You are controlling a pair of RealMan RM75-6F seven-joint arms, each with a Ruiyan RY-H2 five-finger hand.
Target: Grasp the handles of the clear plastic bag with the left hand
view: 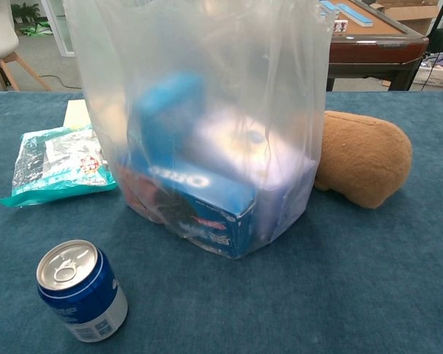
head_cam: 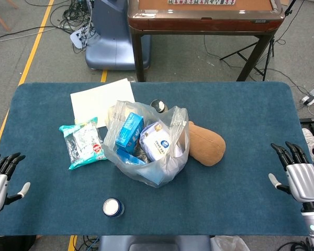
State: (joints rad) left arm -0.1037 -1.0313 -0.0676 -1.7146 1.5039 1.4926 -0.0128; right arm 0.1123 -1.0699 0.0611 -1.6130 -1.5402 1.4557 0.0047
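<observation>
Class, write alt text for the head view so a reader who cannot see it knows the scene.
A clear plastic bag of boxed goods stands mid-table on blue cloth, untouched, with the left robot hand and right robot hand open at the table's near corners. Around the bag lie a snack packet, a sheet of paper, a brown soft toy and a drink can.

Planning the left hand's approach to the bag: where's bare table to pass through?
Bare: the cloth between left hand, can and snack pack; also everything right of the plush out to the right hand. Crowded: around the bag, with paper behind it.
</observation>
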